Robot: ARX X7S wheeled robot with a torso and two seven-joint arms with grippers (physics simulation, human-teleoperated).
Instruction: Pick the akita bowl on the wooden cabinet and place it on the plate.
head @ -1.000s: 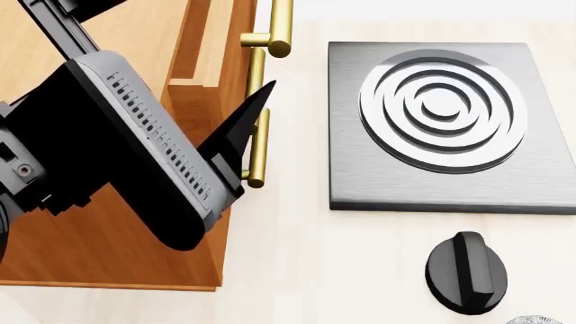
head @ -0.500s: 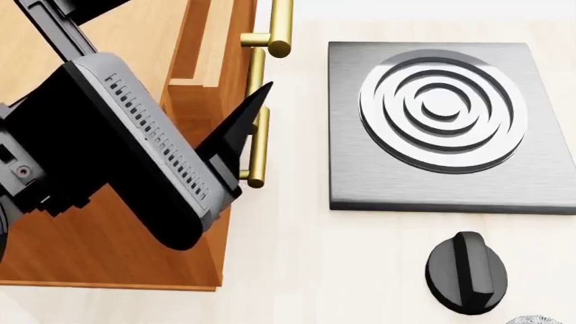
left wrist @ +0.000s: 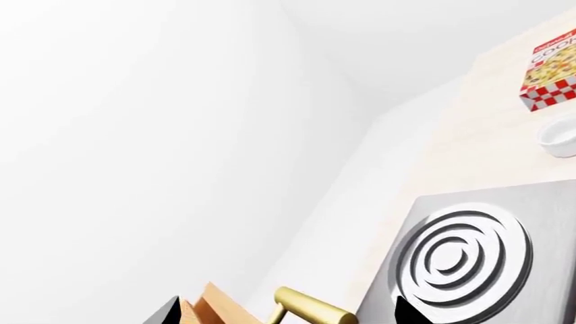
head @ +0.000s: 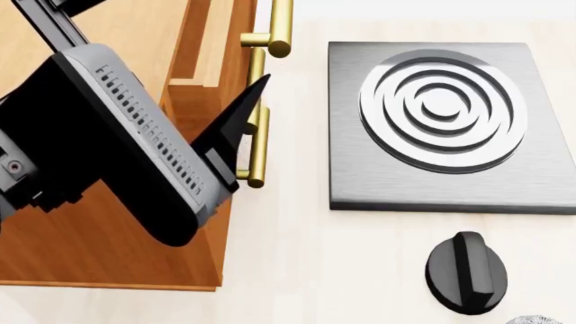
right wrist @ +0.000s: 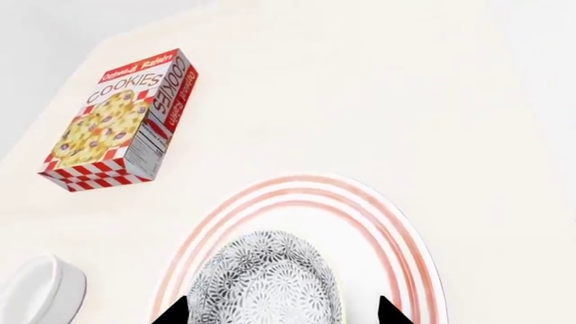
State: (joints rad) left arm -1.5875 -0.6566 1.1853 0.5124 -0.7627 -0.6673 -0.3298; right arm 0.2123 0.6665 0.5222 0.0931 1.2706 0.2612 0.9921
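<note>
A white bowl (right wrist: 266, 283) with a dense grey leafy pattern, the akita bowl's look, sits on the red-ringed plate (right wrist: 396, 229). My right gripper (right wrist: 280, 312) hangs over it, open, one fingertip on each side of the bowl. A sliver of another patterned bowl (head: 537, 319) shows at the head view's lower right edge. My left gripper (left wrist: 286, 316) is open and empty beside the wooden cabinet (head: 117, 256), its fingertips straddling a brass handle (left wrist: 311, 307). One dark finger (head: 239, 121) sticks out past the cabinet's edge. The left arm hides much of the cabinet top.
A steel burner plate (head: 351, 175) with raised rings lies right of the cabinet, a black knob (head: 466, 272) in front of it. A cookies box (right wrist: 121, 121) and a plain white cup (right wrist: 40, 290) stand on the pale counter beyond the plate. Brass handles (head: 258, 145) line the cabinet front.
My left arm has shifted slightly up and to the left over the cabinet. Nothing else in the head view has moved.
</note>
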